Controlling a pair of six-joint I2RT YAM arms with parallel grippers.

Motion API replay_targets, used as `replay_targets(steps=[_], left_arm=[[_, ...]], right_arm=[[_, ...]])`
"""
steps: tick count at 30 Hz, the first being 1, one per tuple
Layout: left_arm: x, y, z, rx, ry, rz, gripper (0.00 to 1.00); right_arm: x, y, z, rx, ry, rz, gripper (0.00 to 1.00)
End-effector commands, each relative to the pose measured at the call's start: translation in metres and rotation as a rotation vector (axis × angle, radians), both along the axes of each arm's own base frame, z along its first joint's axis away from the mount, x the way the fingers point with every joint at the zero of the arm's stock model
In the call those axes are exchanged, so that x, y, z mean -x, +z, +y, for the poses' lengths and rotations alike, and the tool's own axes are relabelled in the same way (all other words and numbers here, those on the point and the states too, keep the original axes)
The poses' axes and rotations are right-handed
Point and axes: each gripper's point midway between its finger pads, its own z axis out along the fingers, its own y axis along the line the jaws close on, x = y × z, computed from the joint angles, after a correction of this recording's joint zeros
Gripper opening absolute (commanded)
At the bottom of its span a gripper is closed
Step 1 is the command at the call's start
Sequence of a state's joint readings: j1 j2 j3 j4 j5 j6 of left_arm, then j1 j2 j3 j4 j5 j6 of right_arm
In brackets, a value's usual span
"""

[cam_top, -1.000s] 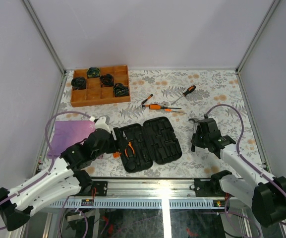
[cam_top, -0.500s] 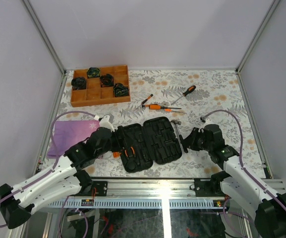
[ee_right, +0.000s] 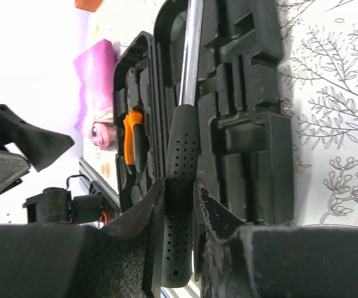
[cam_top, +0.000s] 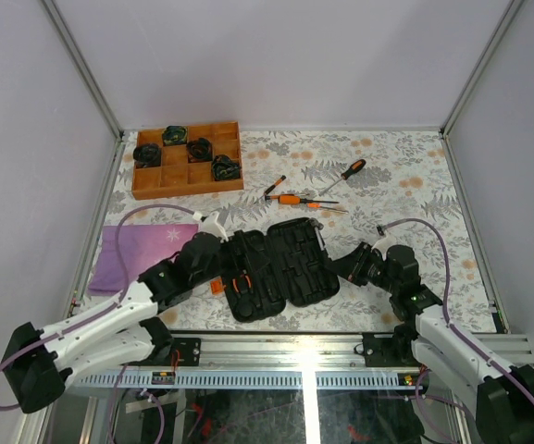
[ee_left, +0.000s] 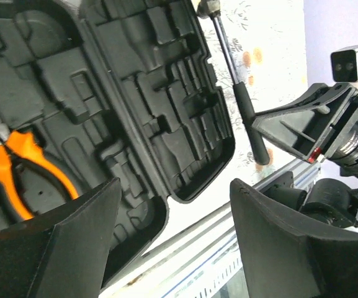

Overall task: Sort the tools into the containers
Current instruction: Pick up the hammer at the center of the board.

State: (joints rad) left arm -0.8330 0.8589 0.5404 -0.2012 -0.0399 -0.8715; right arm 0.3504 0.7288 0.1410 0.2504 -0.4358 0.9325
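Note:
The black tool case (cam_top: 290, 264) lies open, with orange-handled pliers (cam_top: 241, 282) in its left half. My right gripper (ee_right: 179, 189) is shut on the perforated black handle of the hammer (ee_right: 182, 155), whose steel shaft reaches out over the case's right half (ee_right: 253, 93). In the left wrist view the hammer (ee_left: 239, 99) hangs beside the case's right edge. My left gripper (ee_left: 175, 189) stands open and holds nothing, above the case's left half, with the pliers (ee_left: 17, 167) to its left. Three screwdrivers (cam_top: 294, 199) lie on the table behind the case.
A brown wooden tray (cam_top: 169, 180) with several dark items stands at the back left. A purple cloth (cam_top: 128, 250) lies left of the case. The metal rail (cam_top: 294, 356) runs along the table's near edge, and frame posts stand at both sides.
My right gripper has carried the hammer left and toward the case's right half. My left gripper has moved right, over the case's left half.

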Motion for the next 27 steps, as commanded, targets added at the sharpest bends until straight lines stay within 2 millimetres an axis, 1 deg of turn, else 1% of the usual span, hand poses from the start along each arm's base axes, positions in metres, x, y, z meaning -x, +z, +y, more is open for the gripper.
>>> replay_targets(steps=[1, 8, 12, 16, 19, 22, 27], left_arm=[[-0.010, 0.024, -0.033, 0.139, -0.046, -0.042, 0.70], [-0.026, 0.025, -0.069, 0.177, -0.044, -0.025, 0.69], [-0.039, 0.031, -0.083, 0.222, -0.004, -0.033, 0.67], [-0.048, 0.025, -0.101, 0.242, -0.008, -0.011, 0.66], [-0.047, 0.022, -0.117, 0.280, -0.039, 0.002, 0.66], [-0.052, 0.018, -0.127, 0.297, -0.037, 0.008, 0.66], [-0.063, 0.029, -0.139, 0.347, -0.030, -0.019, 0.66]], right_arm=[[-0.008, 0.049, 0.014, -0.151, 0.039, -0.145, 0.00], [-0.007, 0.050, 0.016, -0.190, 0.033, -0.134, 0.00], [-0.006, 0.054, 0.017, -0.212, 0.036, -0.135, 0.00], [-0.006, 0.059, 0.019, -0.236, 0.040, -0.139, 0.00], [-0.005, 0.062, 0.020, -0.253, 0.049, -0.140, 0.00], [-0.002, 0.067, 0.021, -0.269, 0.059, -0.148, 0.00], [0.003, 0.082, 0.025, -0.298, 0.100, -0.178, 0.00]])
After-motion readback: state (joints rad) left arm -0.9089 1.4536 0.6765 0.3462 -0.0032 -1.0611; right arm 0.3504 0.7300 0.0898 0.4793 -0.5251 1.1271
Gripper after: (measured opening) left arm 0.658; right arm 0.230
